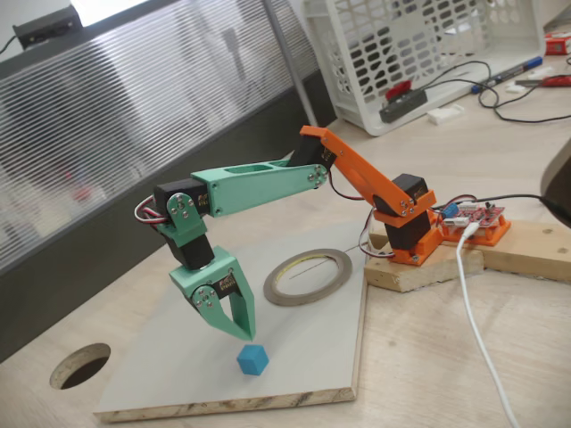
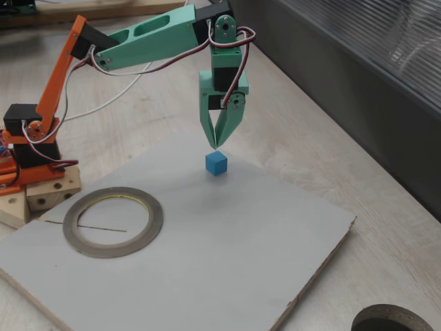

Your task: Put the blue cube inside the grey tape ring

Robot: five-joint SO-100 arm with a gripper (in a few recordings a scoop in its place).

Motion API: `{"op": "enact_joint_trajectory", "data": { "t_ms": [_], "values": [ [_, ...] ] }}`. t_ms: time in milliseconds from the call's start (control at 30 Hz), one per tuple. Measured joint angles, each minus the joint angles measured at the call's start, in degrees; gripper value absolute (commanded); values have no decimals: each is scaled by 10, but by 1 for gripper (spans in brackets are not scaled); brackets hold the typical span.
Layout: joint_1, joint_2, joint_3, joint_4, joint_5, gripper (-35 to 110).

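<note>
— Why is the gripper (image 2: 216, 146) parked right over the blue cube (image 2: 216, 163)?

— My guess is it's lining up for a pick. The fingers point straight down, tips just above the cube's top face, not touching it. In both fixed views the two tips meet at a point, so they're pressed together with nothing between them. They'd need to spread before dropping around the cube.

— And the cube itself?

— Sitting flat on the pale board (image 2: 207, 276), loose, well apart from the grey tape ring (image 2: 113, 221). The ring lies flat on the same board, nearer the orange base (image 1: 412, 234), its hollow centre showing bare board.

— Enough room to work?

— I'd say so. Bare board all around the cube, so the fingers can open either way without nudging anything. In a fixed view the cube (image 1: 252, 359) lies fairly near the board's front edge, so a clumsy push could slide it toward that lip. Between cube and ring nothing stands in the way; the carry looks like a short, open swing back toward the base. The dark round hole in the tabletop (image 1: 80, 366) lies off the board, away from that path.
</note>
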Motion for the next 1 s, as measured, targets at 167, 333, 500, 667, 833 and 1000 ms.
{"op": "enact_joint_trajectory", "data": {
  "t_ms": [167,333,500,667,833,1000],
  "values": [
    [0,0,0,0,0,1],
    [0,0,-4,0,0,1],
    [0,0,-10,1,0,26],
    [0,4,-10,42,0,75],
    [0,4,-5,92,0,107],
    [0,4,-5,93,0,102]
  ]
}}
